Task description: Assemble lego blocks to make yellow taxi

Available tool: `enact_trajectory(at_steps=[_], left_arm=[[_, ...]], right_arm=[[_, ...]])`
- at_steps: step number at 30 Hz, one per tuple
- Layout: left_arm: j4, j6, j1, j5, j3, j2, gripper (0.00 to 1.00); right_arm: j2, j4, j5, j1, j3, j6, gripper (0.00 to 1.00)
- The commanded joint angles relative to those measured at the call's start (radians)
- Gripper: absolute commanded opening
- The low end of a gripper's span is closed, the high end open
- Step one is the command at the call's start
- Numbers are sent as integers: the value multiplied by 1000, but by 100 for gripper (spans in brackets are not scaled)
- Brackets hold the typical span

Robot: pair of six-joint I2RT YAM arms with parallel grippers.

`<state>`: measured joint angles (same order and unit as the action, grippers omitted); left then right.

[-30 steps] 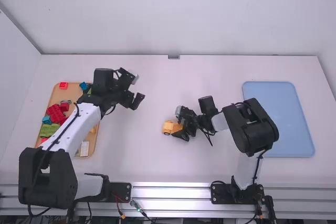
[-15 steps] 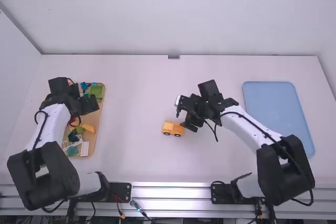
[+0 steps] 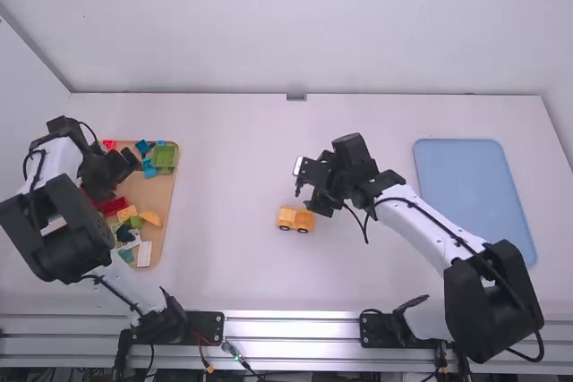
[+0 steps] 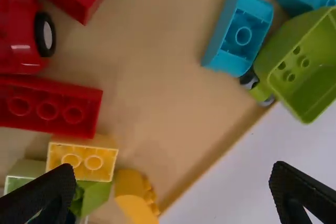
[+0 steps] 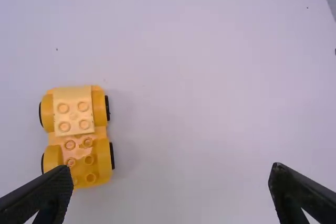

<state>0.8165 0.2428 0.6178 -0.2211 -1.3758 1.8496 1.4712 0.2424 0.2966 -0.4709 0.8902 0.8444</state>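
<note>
Clutter in the tray [image 3: 159, 190] lay under your left gripper [image 3: 125, 161], its jaws released: a yellow brick [image 4: 81, 158] near one finger, a red brick [image 4: 47, 108] behind it, a green tub [image 4: 310, 66] toward the other side. Your right gripper [image 3: 313, 191] was released too, the yellow taxi [image 5: 73, 109] just beside one finger. Your left jaws had swung farther from your right ones; the taxi had stayed put.

left arm [image 3: 67, 230] bent, left end effector [image 3: 119, 172] spread wide, right arm [image 3: 421, 216] angled inward, right end effector [image 3: 310, 192] spread wide
</note>
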Motion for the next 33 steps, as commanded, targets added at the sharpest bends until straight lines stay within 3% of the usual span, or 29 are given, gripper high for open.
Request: enact_trajectory(at_steps=[1,4,6,9,15,19,20,24,25,33], left_arm=[[-15,101,0,-36,25,6,99],[-68,101,-5,-46,59,6,99],[-55,167,-4,8,63,6,88],[-6,339,-4,137,63,6,83],[47,660,-8,312,97,6,86],[11,666,-3,316,128,6,80],[-24,666,-6,316,149,6,71],[-104,666,-10,290,188,6,63],[-121,666,-7,285,196,6,57],[-185,653,-8,288,238,6,58]], right_arm=[[-13,-3,-10,0,13,-9,99],[-13,-13,-10,0,13,-1,99],[-13,-21,-10,0,13,2,99],[-13,-33,-9,1,13,-2,99],[-13,-33,-10,1,13,2,99],[-13,-33,-10,0,13,2,99],[-13,-33,-9,0,13,2,99],[-13,-33,-9,1,13,1,99],[-13,-33,-10,1,13,2,99],[-13,-28,-10,0,13,2,99]])
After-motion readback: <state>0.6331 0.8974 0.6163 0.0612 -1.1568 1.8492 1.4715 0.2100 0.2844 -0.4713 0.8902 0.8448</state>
